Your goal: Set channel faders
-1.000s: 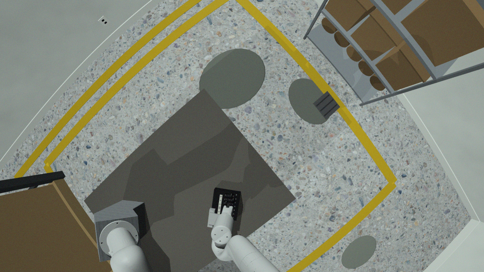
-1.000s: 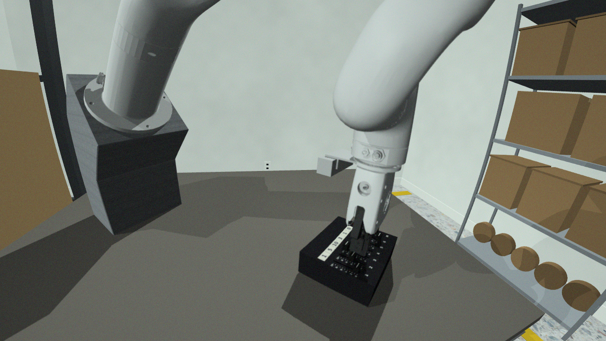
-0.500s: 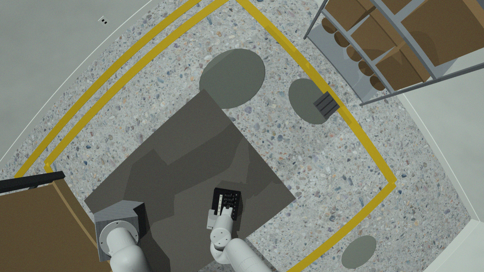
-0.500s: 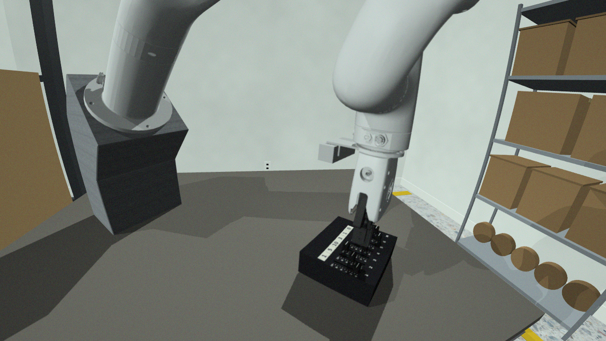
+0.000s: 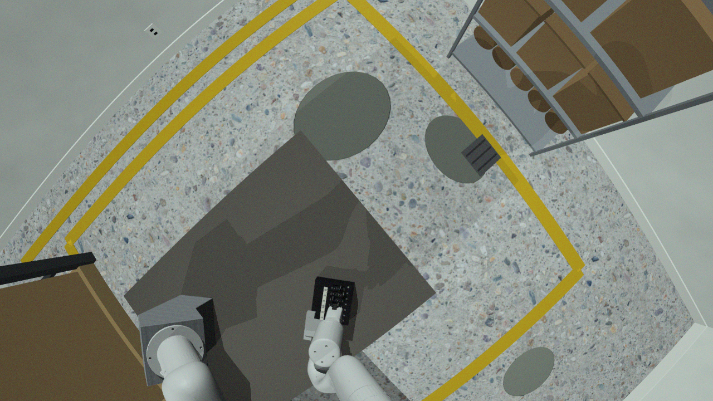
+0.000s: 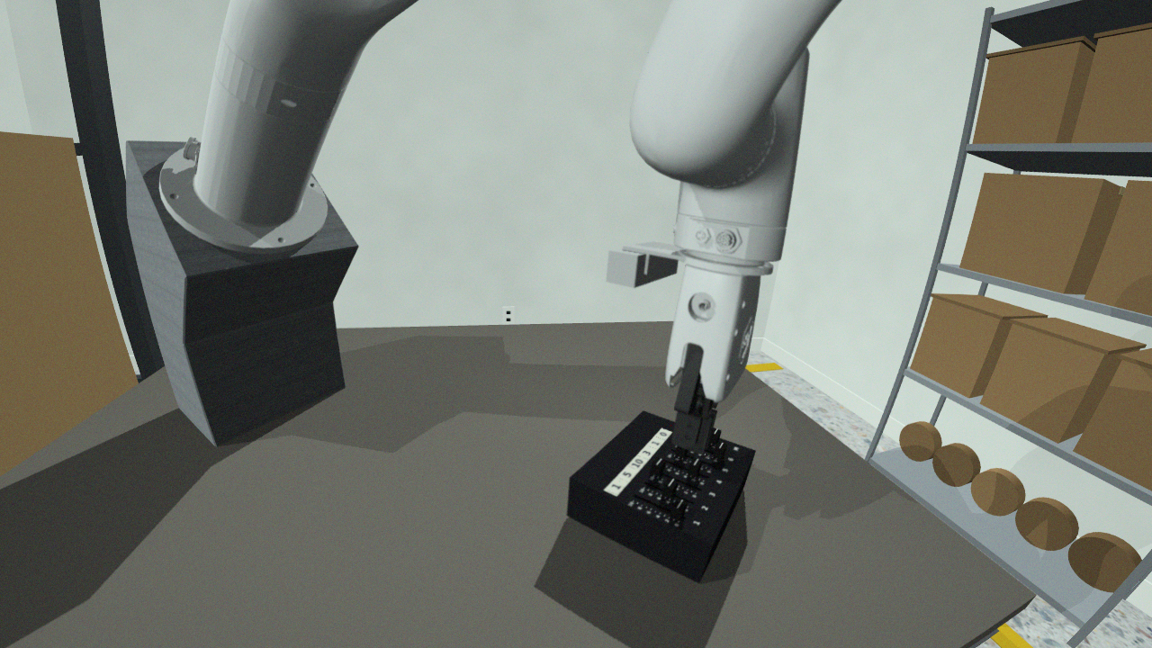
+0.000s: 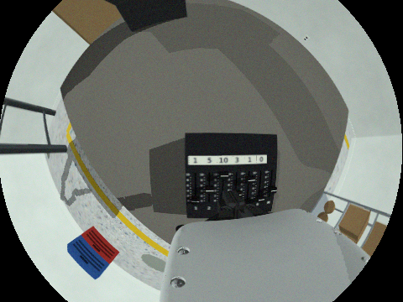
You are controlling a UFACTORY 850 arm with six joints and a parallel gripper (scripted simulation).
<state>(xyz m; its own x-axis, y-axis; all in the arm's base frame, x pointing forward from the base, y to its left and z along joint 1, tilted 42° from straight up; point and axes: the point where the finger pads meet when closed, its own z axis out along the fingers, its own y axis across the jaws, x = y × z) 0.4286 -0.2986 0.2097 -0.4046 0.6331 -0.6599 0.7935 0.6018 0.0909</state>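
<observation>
A white robot arm reaches down over a dark grey desk (image 6: 322, 524) and points its tool (image 6: 697, 431) straight down at a small black lighting desk (image 6: 644, 516), a box-shaped console that sits toward the right part of the desk surface, near the edge closest to a metal shelf rack (image 6: 1039, 322) stacked with brown cartons. The tool's two dark fingers are pressed together with nothing between them, and their tips hang low over the far end of the console's fader bank; whether they touch a fader cap is hard to judge at this size. A strip of pale tape (image 6: 640, 461) runs along one long edge of the console, and in the wrist view the tape (image 7: 227, 160) reads 1, 5, 10, 3, 1, 0 from left to right. Below the tape, six vertical fader slots (image 7: 231, 187) stand side by side, each with a small cap; the caps sit at differing heights, but their exact levels are too small to read. The arm's base is bolted to a dark grey block (image 6: 241, 298) at the back left corner of the desk. A small grey camera bracket (image 6: 636, 265) sticks out sideways from the wrist.
</observation>
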